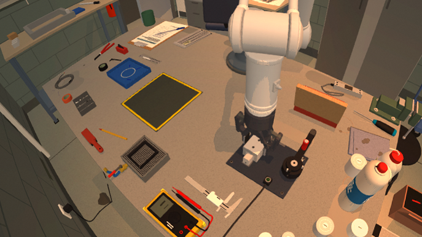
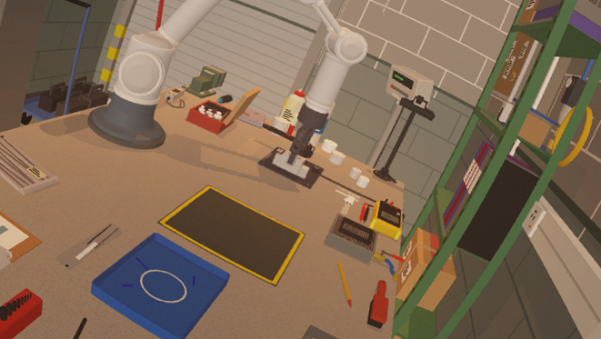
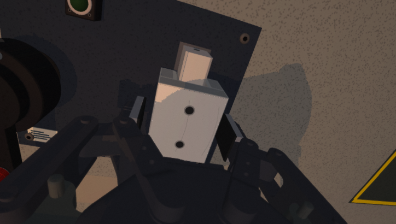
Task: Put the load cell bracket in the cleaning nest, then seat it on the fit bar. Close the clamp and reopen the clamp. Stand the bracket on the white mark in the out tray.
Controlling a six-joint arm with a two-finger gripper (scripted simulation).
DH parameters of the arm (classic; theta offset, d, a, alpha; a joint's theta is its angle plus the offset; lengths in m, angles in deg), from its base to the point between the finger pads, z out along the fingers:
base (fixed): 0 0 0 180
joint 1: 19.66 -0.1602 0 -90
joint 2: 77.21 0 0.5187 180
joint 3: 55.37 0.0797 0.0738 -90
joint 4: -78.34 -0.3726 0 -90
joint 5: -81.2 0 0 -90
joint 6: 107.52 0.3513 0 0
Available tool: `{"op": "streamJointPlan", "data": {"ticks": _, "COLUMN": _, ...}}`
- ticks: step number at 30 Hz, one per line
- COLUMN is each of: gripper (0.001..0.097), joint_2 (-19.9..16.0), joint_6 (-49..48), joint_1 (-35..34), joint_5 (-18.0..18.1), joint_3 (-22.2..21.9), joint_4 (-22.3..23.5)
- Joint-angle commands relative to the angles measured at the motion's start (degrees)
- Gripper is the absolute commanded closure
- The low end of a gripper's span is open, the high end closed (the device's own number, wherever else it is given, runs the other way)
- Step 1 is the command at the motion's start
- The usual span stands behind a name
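Observation:
On the dark fixture plate near the bench's right side, the white load cell bracket sits over the pale fit bar, whose end sticks out beyond it. My gripper stands straight above the bracket, open, its fingers on either side of the bracket and holding nothing. The clamp with its red-tipped lever stands on the same plate to the right. The cleaning nest lies left of the plate, and the blue out tray with its white ring mark lies further off.
A black mat with a yellow border lies between tray and fixture. A yellow multimeter and a caliper lie in front of the plate. Bottles and white jars stand to the right, and a red case with its wooden lid open behind.

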Motion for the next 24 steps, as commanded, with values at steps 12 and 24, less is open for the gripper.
{"op": "streamJointPlan", "data": {"ticks": 12, "gripper": 0.0281, "joint_2": 1.2, "joint_6": 0.0, "joint_1": 0.0, "joint_5": -2.1, "joint_3": -1.1, "joint_4": 0.0}}
{"op": "streamJointPlan", "data": {"ticks": 24, "gripper": 0.0281, "joint_2": 2.3, "joint_6": 0.0, "joint_1": 0.0, "joint_5": -4.3, "joint_3": -2.1, "joint_4": 0.0}}
